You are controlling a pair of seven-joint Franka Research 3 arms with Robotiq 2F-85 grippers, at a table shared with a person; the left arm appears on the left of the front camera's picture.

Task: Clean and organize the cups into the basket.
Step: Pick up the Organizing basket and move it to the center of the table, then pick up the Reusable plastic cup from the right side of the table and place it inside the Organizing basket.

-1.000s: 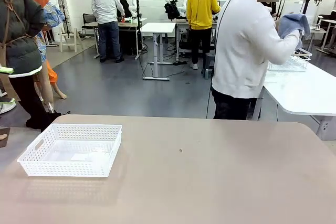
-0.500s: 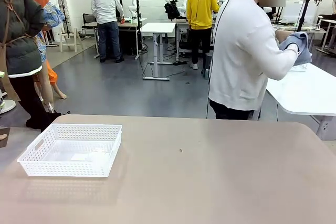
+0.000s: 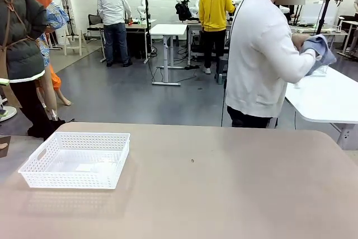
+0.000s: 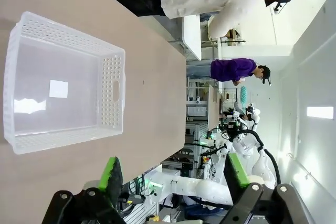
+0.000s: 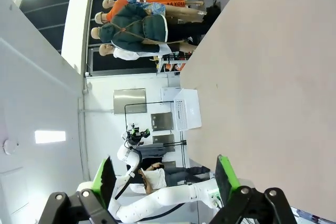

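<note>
The white perforated basket [image 3: 75, 159] sits empty on the tan table at the left, and shows again as the basket [image 4: 63, 82] in the left wrist view, above the fingers. My left gripper [image 4: 173, 174] is open with nothing between its green pads, held clear of the basket. My right gripper [image 5: 165, 178] is open too, over bare table. The cups are out of view. A person [image 3: 263, 54] in a white top stands beyond the far edge, turned to a side table, holding a blue-grey cloth [image 3: 320, 46].
The tan table [image 3: 224, 194] is bare to the right of the basket. A white side table [image 3: 327, 96] stands at the far right behind the person. Other people stand farther back in the room.
The person has shifted slightly and moved the cloth lower and to the right. The basket has not moved and my left gripper barely has, but my right gripper has moved lower and turned a little.
</note>
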